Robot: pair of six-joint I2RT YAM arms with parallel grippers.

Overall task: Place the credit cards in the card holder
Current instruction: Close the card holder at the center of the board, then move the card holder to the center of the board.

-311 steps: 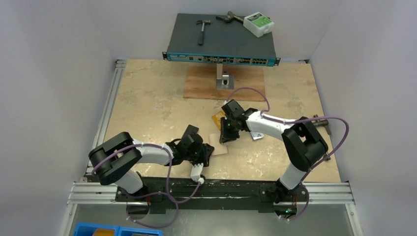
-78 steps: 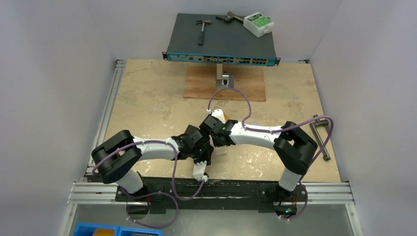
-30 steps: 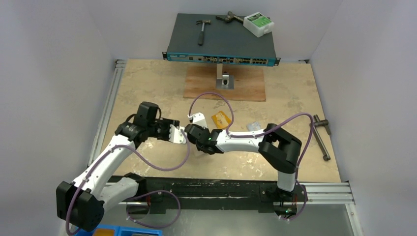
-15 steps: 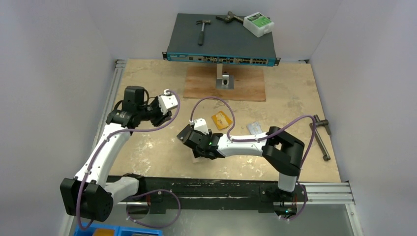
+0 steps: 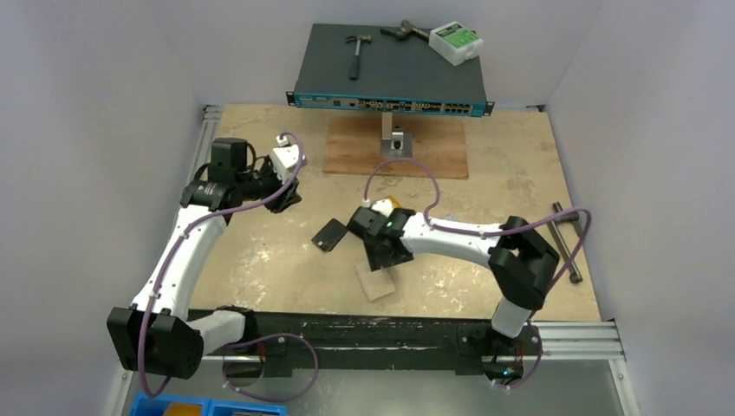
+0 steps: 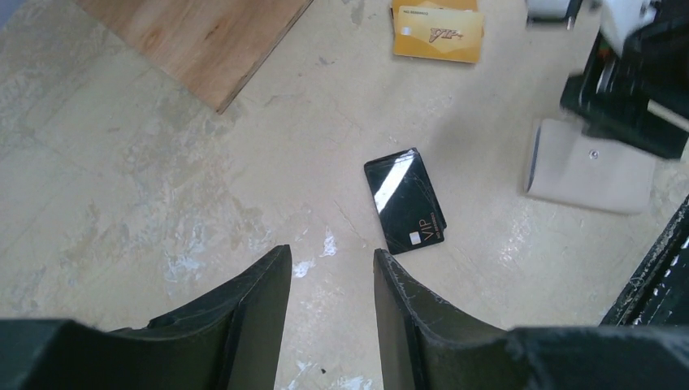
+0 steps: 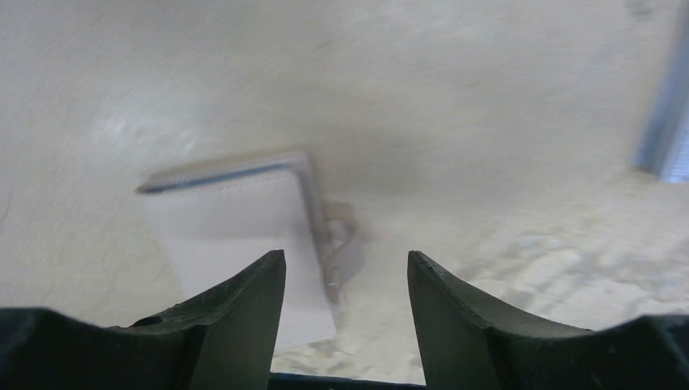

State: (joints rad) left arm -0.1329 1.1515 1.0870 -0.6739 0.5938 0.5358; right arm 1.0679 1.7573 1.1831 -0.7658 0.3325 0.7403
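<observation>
The beige card holder (image 5: 374, 281) lies shut on the table near the front edge. It also shows in the right wrist view (image 7: 244, 244) with its snap tab (image 7: 341, 244), and in the left wrist view (image 6: 591, 166). My right gripper (image 5: 386, 256) (image 7: 345, 258) hovers just above it, open and empty. The black credit card (image 5: 330, 234) (image 6: 405, 201) lies flat to the left of the right gripper. The orange-yellow card (image 6: 437, 32) lies farther back, partly hidden by the right arm in the top view. My left gripper (image 5: 288, 192) (image 6: 329, 256) is raised at the far left, open and empty.
A wooden board (image 5: 399, 147) with a metal bracket lies at the back centre. Behind it stands a network switch (image 5: 390, 74) bearing a hammer (image 5: 355, 52) and a white box (image 5: 457, 42). A metal tool (image 5: 568, 243) lies at the right edge.
My left arm has swung up and back to the far left. My right gripper has moved right, leaving the black card and the card holder lying on the table.
</observation>
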